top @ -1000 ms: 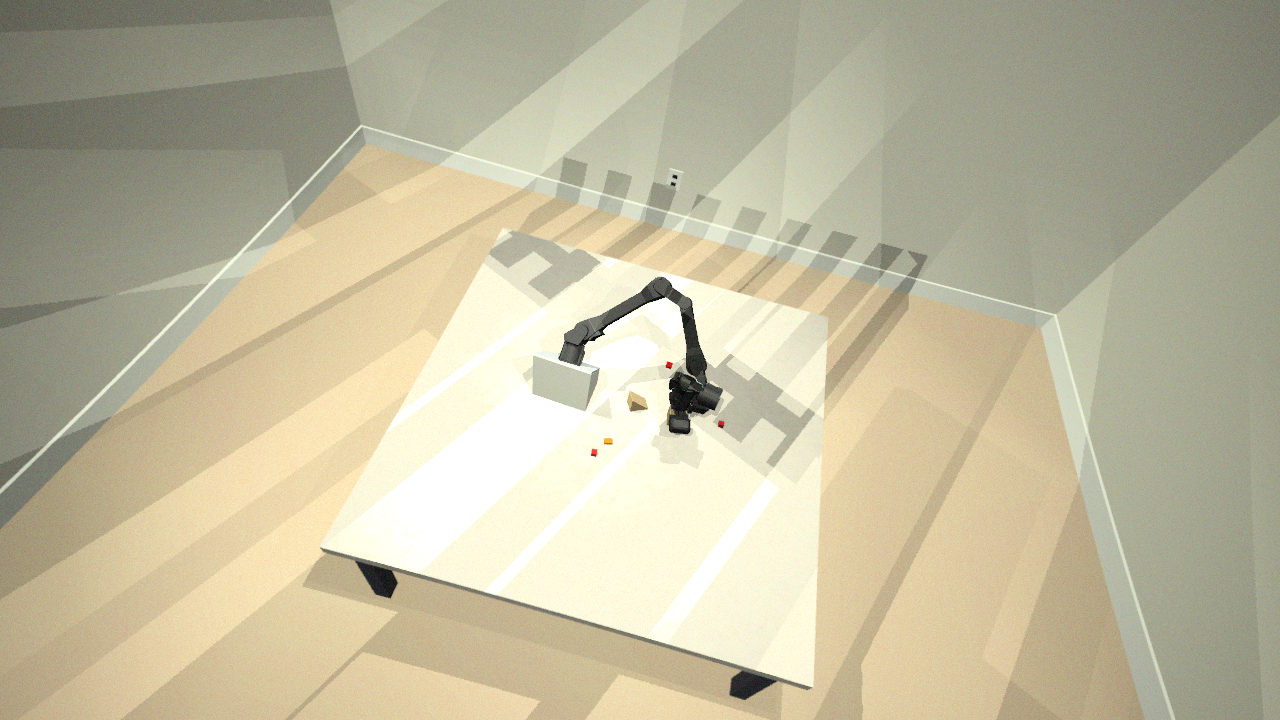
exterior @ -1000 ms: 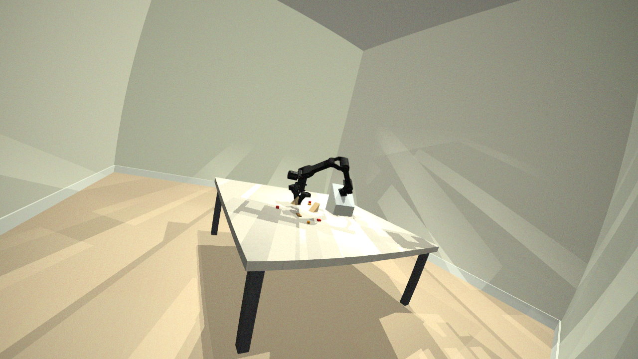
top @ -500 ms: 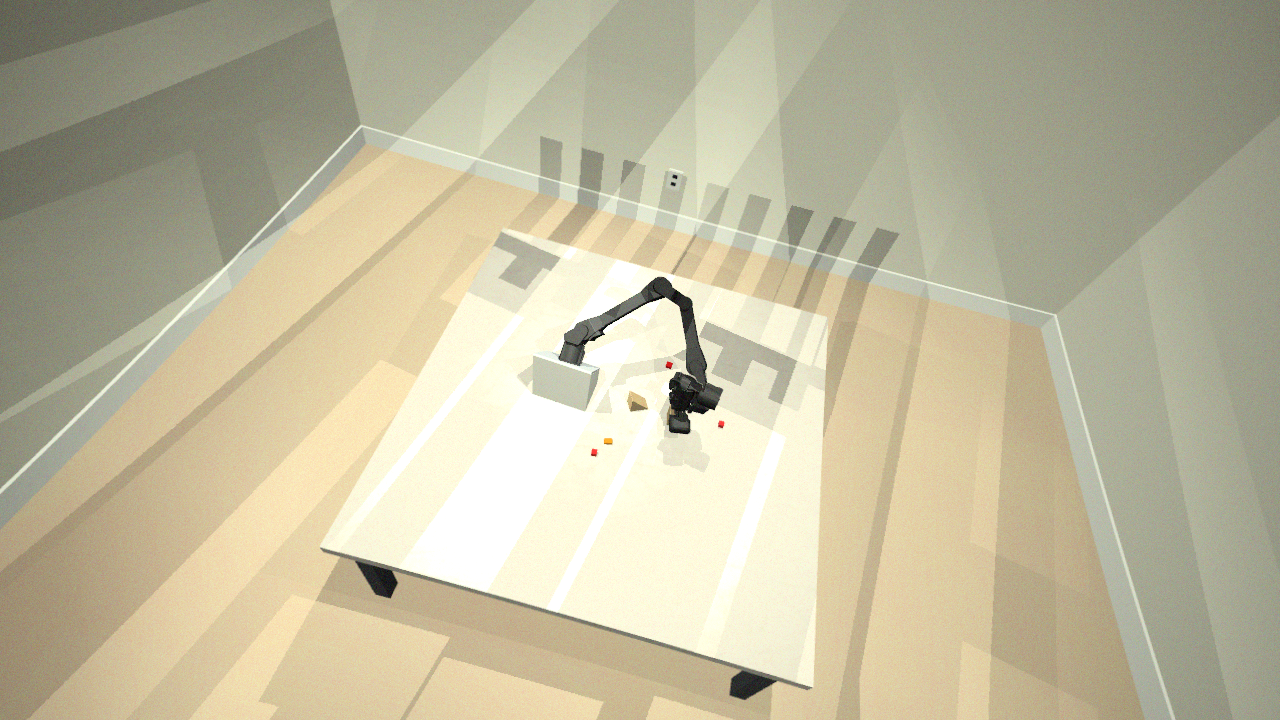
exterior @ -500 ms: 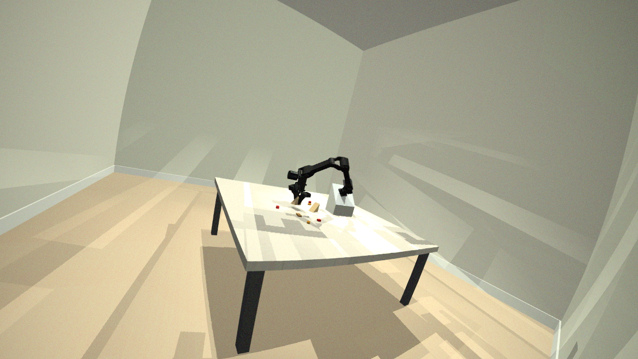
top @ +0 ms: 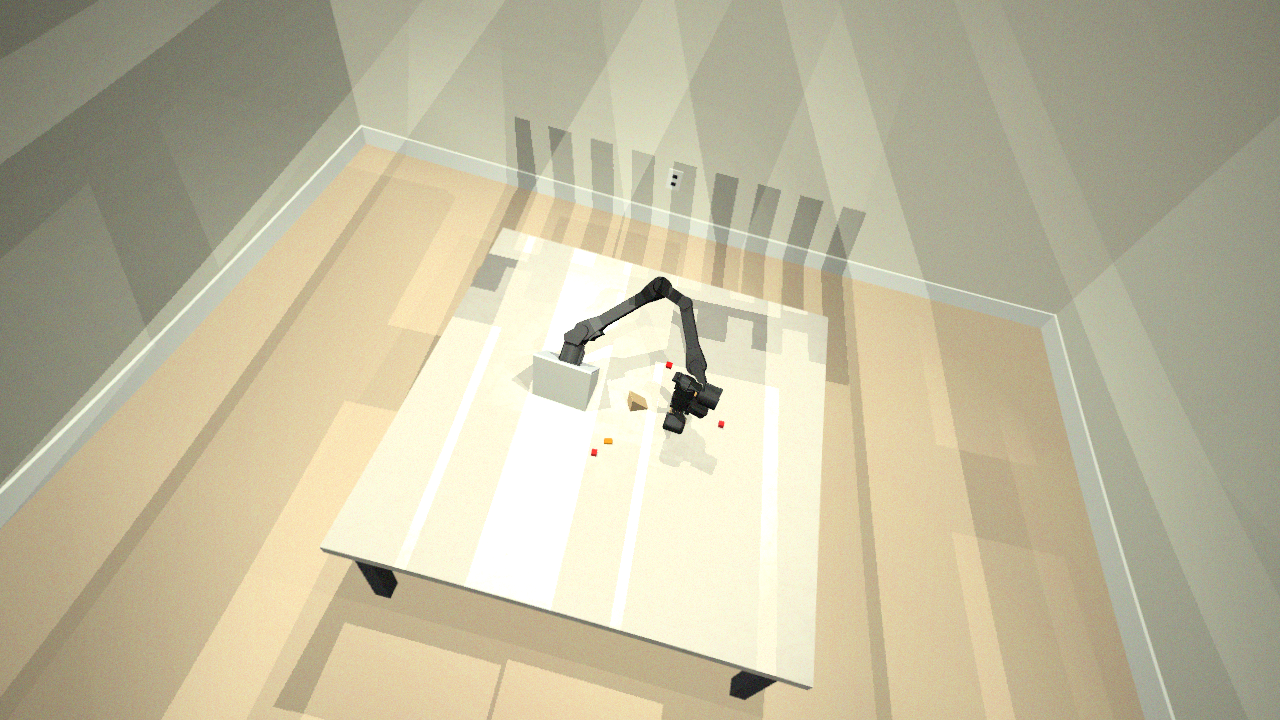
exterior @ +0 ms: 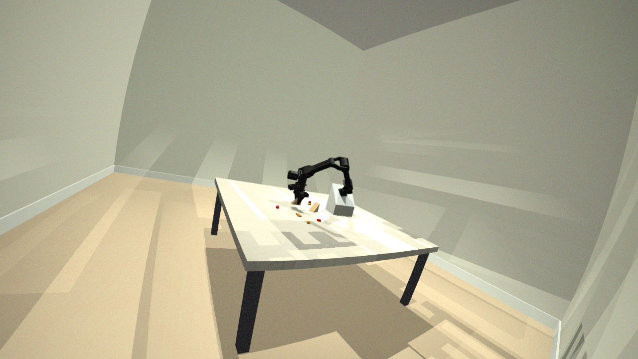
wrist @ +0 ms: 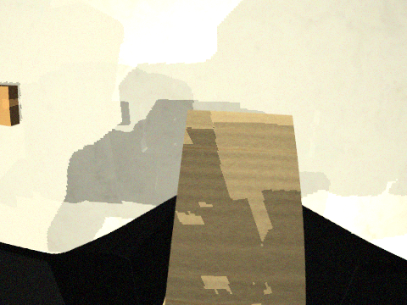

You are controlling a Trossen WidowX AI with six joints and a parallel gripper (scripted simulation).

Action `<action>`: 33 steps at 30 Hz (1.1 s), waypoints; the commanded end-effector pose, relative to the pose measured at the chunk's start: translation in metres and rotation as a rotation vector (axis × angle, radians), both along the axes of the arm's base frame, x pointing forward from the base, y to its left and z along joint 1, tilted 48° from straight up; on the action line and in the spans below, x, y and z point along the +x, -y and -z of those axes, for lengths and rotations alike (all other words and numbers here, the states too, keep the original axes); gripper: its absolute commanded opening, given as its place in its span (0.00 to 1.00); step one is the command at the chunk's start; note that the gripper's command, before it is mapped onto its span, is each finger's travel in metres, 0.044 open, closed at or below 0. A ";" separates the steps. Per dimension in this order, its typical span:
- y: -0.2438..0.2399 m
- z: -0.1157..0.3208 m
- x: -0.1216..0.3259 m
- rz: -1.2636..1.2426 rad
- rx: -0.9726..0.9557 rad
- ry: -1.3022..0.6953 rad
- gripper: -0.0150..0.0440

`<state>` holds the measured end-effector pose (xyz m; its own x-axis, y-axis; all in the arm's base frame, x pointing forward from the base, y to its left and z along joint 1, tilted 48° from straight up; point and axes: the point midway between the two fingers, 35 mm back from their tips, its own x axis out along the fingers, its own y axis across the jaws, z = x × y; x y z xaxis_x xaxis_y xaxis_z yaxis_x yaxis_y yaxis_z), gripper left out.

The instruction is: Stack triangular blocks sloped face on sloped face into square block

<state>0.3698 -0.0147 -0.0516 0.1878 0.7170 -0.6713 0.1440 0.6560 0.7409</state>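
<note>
One tan triangular block (top: 636,401) (exterior: 314,207) rests on the table (top: 572,537) (exterior: 383,243), between my gripper and the arm's base. My gripper (exterior: 298,200) (wrist: 234,208) is shut on the other triangular block (exterior: 293,202) (wrist: 243,169), which has wood grain and fills the space between the black fingers in the wrist view. In the top view the hand mostly hides this held block. It is low over the table, apart from the resting block; the exact gap beneath it cannot be told. The resting block is outside the wrist view.
A pale base box (top: 563,380) (exterior: 342,209) stands beside the resting block. Small red pieces (top: 668,365) (top: 721,424) (top: 593,452) and an orange piece (top: 607,440) lie around the blocks. An orange-brown piece (wrist: 5,106) shows at the wrist view's left edge.
</note>
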 end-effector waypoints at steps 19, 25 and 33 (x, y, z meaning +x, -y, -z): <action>0.001 0.001 0.000 0.386 0.111 -0.408 0.25; 0.001 0.001 -0.001 0.491 0.142 -0.520 0.25; 0.001 0.002 -0.001 0.632 0.182 -0.670 0.25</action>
